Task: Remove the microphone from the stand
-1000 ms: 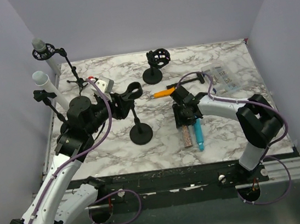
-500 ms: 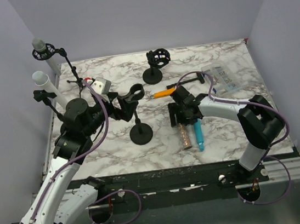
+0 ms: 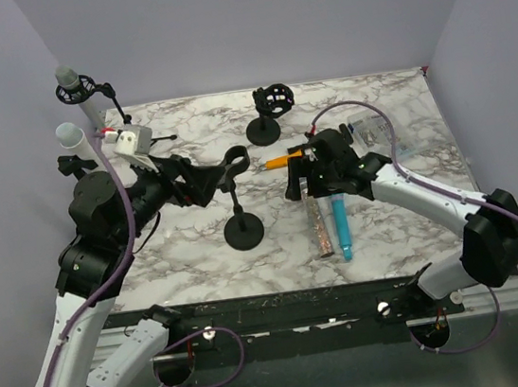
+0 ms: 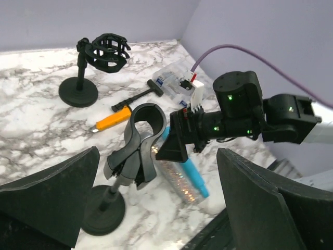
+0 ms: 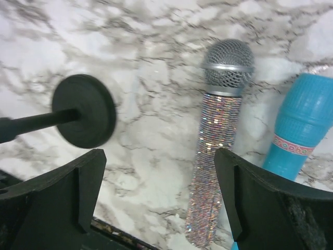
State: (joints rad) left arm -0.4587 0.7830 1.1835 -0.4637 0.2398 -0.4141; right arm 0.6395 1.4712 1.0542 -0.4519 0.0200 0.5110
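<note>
From where I stand, the glittery microphone (image 3: 319,230) lies flat on the marble table (image 3: 190,250), apart from the stand (image 3: 244,232), whose clip holds nothing (a blue flashlight (image 3: 341,227) lies just beside the glittery microphone). The right gripper (image 3: 312,186) hangs over it, fingers spread and grasping nothing. The left gripper (image 3: 209,179), likewise spread wide, sits near the stand's clip.
</note>
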